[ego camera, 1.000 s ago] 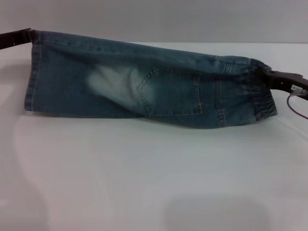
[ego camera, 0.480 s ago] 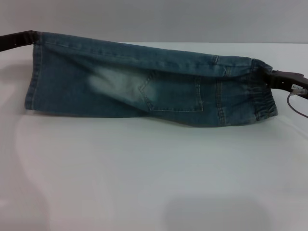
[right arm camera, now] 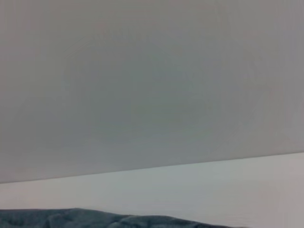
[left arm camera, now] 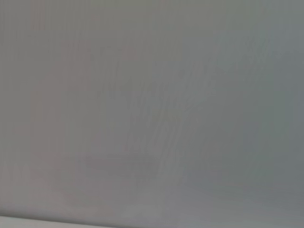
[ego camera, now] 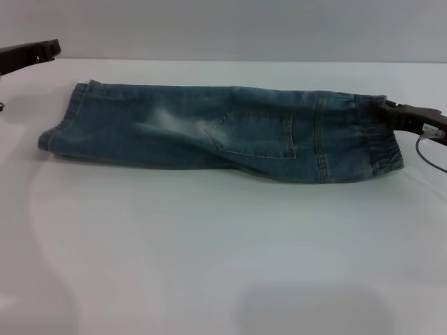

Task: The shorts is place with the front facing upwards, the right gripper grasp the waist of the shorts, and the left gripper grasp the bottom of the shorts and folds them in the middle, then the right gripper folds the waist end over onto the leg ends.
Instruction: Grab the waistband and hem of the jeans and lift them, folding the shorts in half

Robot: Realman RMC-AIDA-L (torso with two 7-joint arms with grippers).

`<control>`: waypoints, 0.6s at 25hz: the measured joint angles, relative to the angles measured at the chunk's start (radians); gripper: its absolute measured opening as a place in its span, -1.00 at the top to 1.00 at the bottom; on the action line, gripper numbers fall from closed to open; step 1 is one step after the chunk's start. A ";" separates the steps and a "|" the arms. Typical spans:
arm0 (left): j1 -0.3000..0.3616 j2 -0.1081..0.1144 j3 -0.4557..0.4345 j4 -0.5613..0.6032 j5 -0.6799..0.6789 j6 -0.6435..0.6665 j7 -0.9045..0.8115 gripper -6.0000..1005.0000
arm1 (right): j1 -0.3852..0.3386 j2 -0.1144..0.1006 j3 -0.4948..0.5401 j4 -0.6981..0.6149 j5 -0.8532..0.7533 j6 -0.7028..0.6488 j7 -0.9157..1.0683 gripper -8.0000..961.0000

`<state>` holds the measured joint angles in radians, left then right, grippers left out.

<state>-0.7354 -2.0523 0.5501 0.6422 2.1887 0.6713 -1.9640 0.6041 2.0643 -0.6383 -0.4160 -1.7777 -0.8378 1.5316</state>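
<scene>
The shorts (ego camera: pixel 223 136) lie folded lengthwise on the bench (ego camera: pixel 223 265). The left gripper (ego camera: pixel 42 50) is apart, fingers unclear; the right gripper (ego camera: pixel 391 112) is letting go of the waist (ego camera: pixel 380 143). The crosswise fold has not been made.

Blue-green denim shorts (ego camera: pixel 230 136) with pale faded patch, seemingly tan stitching; white table (ego camera: pixel 223 258).

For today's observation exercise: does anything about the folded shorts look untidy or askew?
Yes. The shorts lie folded lengthwise, but the leg ends sag rumpled and slanted, not squared. The left claw is off them; the right claw is at the waist.
</scene>
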 joint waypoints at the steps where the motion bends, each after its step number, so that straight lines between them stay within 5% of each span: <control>1: 0.001 -0.001 0.000 -0.003 -0.026 -0.002 0.021 0.74 | 0.000 0.000 0.000 0.000 0.000 0.001 0.000 0.59; 7: 0.006 -0.001 0.002 -0.005 -0.077 0.001 0.055 0.38 | -0.009 0.003 0.009 0.000 0.021 0.005 -0.004 0.21; 9: 0.009 -0.001 0.002 -0.006 -0.086 0.005 0.056 -0.09 | -0.020 0.004 0.010 -0.006 0.051 0.006 -0.007 0.12; 13: 0.015 -0.002 0.002 -0.006 -0.125 0.033 0.076 -0.36 | -0.045 0.002 0.008 -0.034 0.086 -0.008 0.006 -0.06; 15: 0.018 -0.002 0.002 -0.006 -0.143 0.047 0.091 -0.49 | -0.056 -0.017 -0.010 -0.075 0.039 -0.064 0.100 -0.14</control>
<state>-0.7173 -2.0539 0.5523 0.6366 2.0454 0.7187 -1.8732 0.5480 2.0478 -0.6481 -0.4911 -1.7392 -0.9016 1.6317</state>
